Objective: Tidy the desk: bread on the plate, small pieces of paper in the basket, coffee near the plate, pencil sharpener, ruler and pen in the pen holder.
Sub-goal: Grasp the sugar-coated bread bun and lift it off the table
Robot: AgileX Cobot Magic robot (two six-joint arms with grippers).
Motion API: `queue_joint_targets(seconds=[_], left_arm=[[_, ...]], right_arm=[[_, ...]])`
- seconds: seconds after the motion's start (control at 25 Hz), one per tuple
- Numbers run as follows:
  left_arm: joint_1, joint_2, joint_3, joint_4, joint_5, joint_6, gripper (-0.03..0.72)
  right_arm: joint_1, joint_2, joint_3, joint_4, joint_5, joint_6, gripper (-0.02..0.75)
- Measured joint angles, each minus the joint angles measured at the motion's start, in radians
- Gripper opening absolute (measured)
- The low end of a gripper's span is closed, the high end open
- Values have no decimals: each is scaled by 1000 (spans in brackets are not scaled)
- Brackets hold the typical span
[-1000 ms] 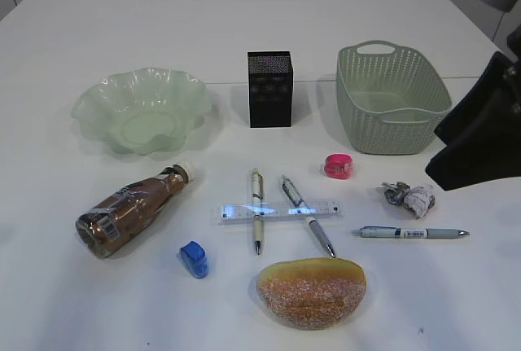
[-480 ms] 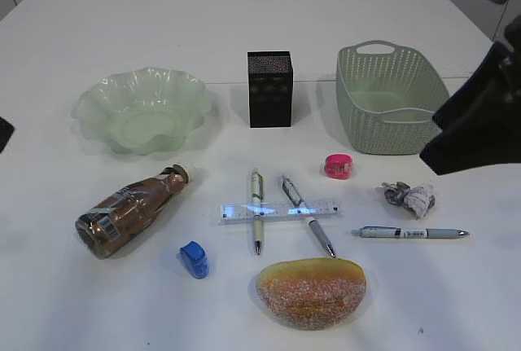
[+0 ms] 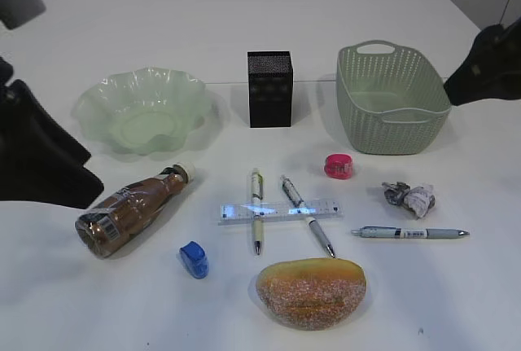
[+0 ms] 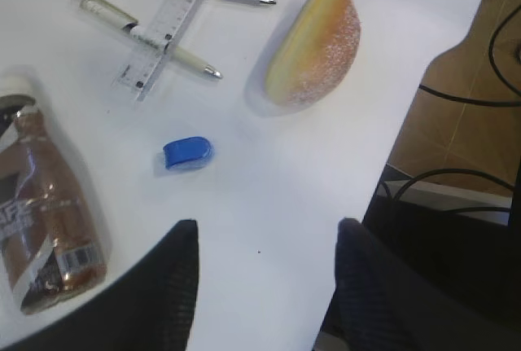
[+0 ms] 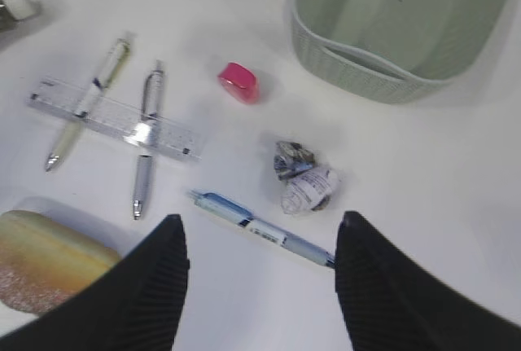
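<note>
The left fingers [image 4: 264,286] stand about half open over bare white surface [image 3: 244,9] and hold nothing; the right fingers [image 5: 260,282] are spread a little wider, also empty.

Just ahead of the left fingers and off to one side lies the coffee [image 4: 45,212] on its side, a smooth plastic bottle with a white cap and glossy brown label. It looks fairly heavy for its size and likely to roll, so a grip across the middle of the body seems safest. Straight ahead of them sits a small blue pencil sharpener [image 4: 187,153], hard and light, and beyond it the bread [image 4: 313,46], an oval bun with a sugary speckled crust (soft, so it wants a gentle pinch across its short width).

Just ahead of the right fingers lie a blue-grey pen [image 5: 260,229] and a crumpled wad of paper [image 5: 303,176], near-weightless and easy to pinch anywhere. Further out sit a pink sharpener [image 5: 238,82] and the empty woven-look basket [image 5: 366,66]. The clear ruler [image 5: 114,119] rests flat across two more pens [image 5: 122,123]; thin, stiff and slick, it is probably best taken by its long edges.

The ruffled glass plate [image 3: 142,111] looks fragile, and it lies well beyond the left fingers in the outside view. The black mesh pen holder [image 3: 270,89] stands rigid between plate and basket.
</note>
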Motion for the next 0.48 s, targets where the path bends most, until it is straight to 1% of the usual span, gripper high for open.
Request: queue_joint_targets(seconds=[0.04, 0.12, 0.16, 0.2, 0.28, 0.32, 0.36, 0.48], left_arm=[[-25, 9, 0, 0, -10, 22, 382], [-70, 23, 0, 0, -38, 56, 382], [-94, 33, 0, 0, -51, 69, 382], [-116, 45, -2, -2, -62, 81, 382], [-152, 73, -5, -7, -85, 94, 393], [-168, 92, -7, -6, -91, 101, 406], [-184, 112, -6, -6, -101, 106, 419], [-234, 168, -6, -6, -140, 117, 475]], right_arm=[[0, 11, 0, -44, 0, 63, 459], [0, 21, 0, -97, 0, 128, 459], [0, 34, 0, -152, 0, 204, 459], [-2, 41, 0, -184, 0, 251, 459], [-20, 59, 0, -216, 0, 317, 459], [-20, 59, 0, -216, 0, 317, 459], [-48, 77, 0, -228, -2, 345, 459], [-95, 100, 0, -239, -9, 357, 459]])
